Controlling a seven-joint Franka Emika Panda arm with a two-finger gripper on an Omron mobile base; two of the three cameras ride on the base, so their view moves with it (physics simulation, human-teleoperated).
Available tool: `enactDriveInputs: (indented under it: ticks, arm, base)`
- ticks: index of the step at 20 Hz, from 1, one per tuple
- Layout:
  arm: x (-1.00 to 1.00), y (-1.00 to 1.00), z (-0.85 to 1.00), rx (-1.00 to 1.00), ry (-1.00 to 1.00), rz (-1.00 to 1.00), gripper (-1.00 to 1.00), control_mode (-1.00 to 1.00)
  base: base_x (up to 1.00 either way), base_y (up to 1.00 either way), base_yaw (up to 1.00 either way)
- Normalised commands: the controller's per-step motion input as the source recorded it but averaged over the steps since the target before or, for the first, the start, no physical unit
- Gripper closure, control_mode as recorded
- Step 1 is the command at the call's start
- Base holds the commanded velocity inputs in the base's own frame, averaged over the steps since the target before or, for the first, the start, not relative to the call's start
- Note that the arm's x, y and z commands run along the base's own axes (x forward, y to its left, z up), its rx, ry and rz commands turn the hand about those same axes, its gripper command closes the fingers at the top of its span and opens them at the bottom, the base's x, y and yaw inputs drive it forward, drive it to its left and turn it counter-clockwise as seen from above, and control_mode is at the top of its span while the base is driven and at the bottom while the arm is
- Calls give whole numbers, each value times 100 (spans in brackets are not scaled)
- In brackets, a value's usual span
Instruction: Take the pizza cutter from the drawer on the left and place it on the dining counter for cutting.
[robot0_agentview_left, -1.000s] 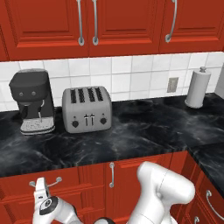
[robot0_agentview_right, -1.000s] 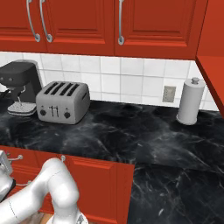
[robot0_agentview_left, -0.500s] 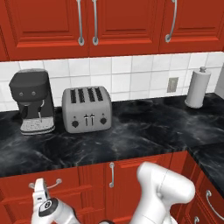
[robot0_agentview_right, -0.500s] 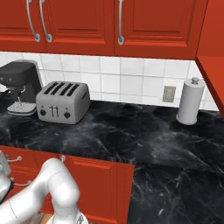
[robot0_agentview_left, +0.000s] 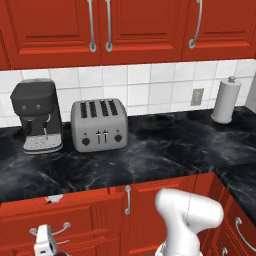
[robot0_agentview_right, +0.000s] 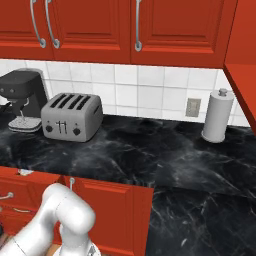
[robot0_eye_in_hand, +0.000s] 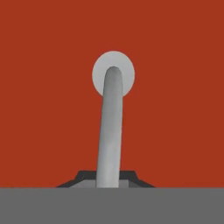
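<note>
In the hand view my gripper (robot0_eye_in_hand: 108, 179) is shut on the drawer's curved silver bar handle (robot0_eye_in_hand: 110, 127), which runs back to its round mount on the plain red drawer front (robot0_eye_in_hand: 48, 87). In the left base view the same handle (robot0_agentview_left: 50, 231) sits low at the left, on the drawer (robot0_agentview_left: 85, 220) under the black worktop. A small whitish thing (robot0_agentview_left: 53, 199) shows at the drawer's top edge, too small to tell whether it is the pizza cutter. The dining counter is out of view.
On the black marble worktop (robot0_agentview_left: 165, 155) stand a coffee machine (robot0_agentview_left: 36, 115), a grey toaster (robot0_agentview_left: 97, 124) and a paper towel roll (robot0_agentview_left: 225, 100). Red wall cabinets (robot0_agentview_left: 130, 25) hang above. A narrow red door with an upright handle (robot0_agentview_left: 127, 199) is right of the drawer.
The fingers have closed on the drawer handle. Hand and handle have shifted lower in the left base view, toward the base, with the drawer front coming out a little.
</note>
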Motion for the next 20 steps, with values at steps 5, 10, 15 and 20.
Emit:
enactDriveInputs:
  ticks: [5, 10, 15, 20]
  arm:
    - [-99, 0, 0, 0, -3, 0, 100, -100]
    - [-90, 0, 0, 0, 0, 0, 100, -100]
    - [-79, 0, 0, 0, 0, 0, 100, -100]
    - [-61, 0, 0, 0, 0, 0, 100, -100]
  base:
    - [0, 0, 0]
    - [0, 0, 0]
    - [0, 0, 0]
    - [0, 0, 0]
